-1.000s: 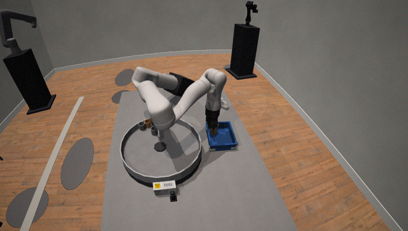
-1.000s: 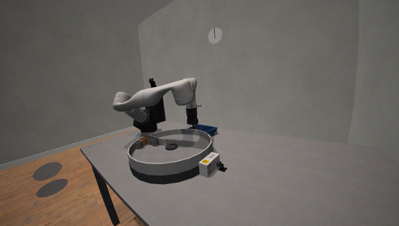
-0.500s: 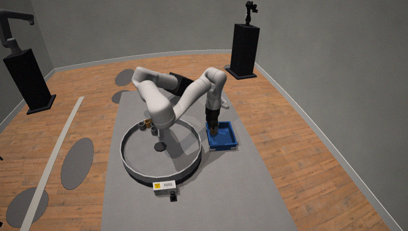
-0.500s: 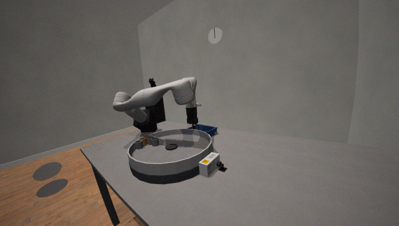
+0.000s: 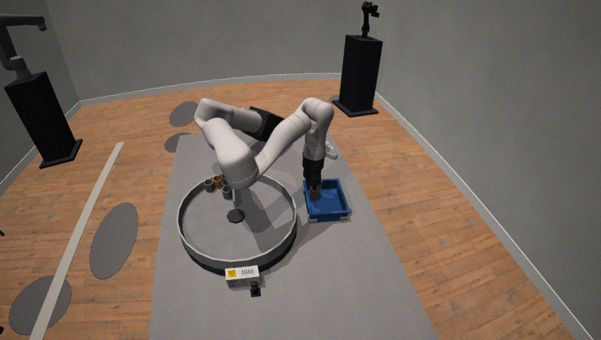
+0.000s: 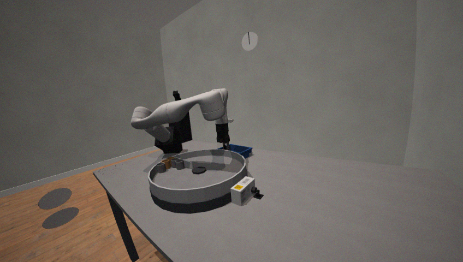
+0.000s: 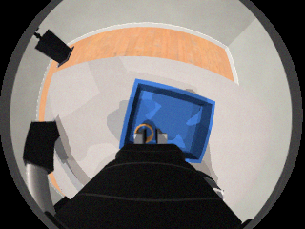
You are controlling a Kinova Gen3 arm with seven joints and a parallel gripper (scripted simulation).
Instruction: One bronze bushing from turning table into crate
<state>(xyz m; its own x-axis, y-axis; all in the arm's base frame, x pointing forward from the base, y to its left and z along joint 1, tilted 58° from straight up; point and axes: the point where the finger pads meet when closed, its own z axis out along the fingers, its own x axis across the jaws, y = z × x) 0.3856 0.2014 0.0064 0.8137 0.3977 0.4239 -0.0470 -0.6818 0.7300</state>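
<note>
The gripper stands part-spread, 1 finger seemingly over the bore of the bronze bushing, at the crate's 10 o'clock from above, probably so it settles before withdrawal.

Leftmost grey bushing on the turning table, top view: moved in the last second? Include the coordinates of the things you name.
No. The leftmost grey bushing point(image 5: 209, 188) point(image 6: 161, 168) sits at the same spot, up and left of the white box point(image 5: 237, 280) point(image 6: 237, 196).
</note>
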